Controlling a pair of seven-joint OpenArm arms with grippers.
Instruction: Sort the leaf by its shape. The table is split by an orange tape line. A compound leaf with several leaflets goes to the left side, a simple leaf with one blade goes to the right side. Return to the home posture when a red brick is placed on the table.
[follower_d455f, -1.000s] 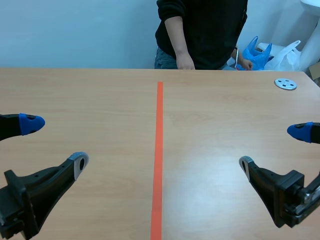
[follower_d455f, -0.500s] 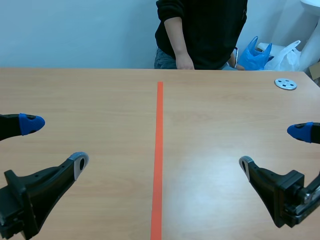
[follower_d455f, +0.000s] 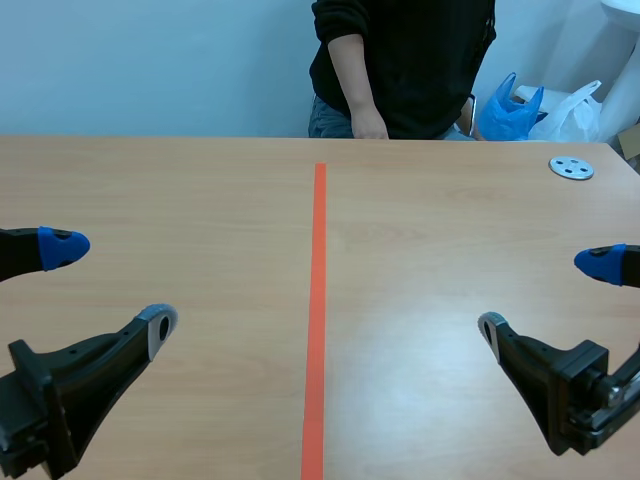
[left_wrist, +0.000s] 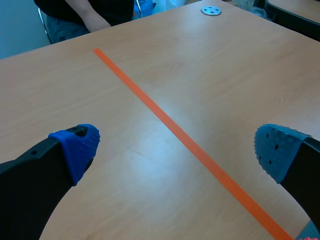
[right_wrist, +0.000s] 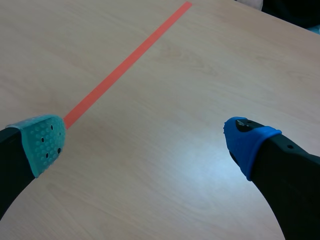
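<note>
- Looking across the scene view, no leaf lies anywhere on the table (follower_d455f: 200, 180). There is no red brick either, so the leaf's bearing and long axis cannot be told.
- The orange tape line (follower_d455f: 318, 300) runs from 6 to 12 o'clock. The left gripper (follower_d455f: 110, 286) sits at about 8 o'clock and the right gripper (follower_d455f: 546, 296) at about 4 o'clock. Both have their fingers spread and hold nothing, and they stand about equally far from the line, so neither is favoured.
- A person (follower_d455f: 410, 60) stands at 12 o'clock with a hand (follower_d455f: 372, 125) at the far edge. A leaf would probably arrive from there.
- In the left wrist view, only bare wood and the tape line (left_wrist: 165, 120) lie between the parted fingers. A metal disc (left_wrist: 211, 10) sits far ahead.
- In the right wrist view, the fingers are wide apart over bare table. The tape line (right_wrist: 125, 65) runs ahead toward 1 o'clock.
</note>
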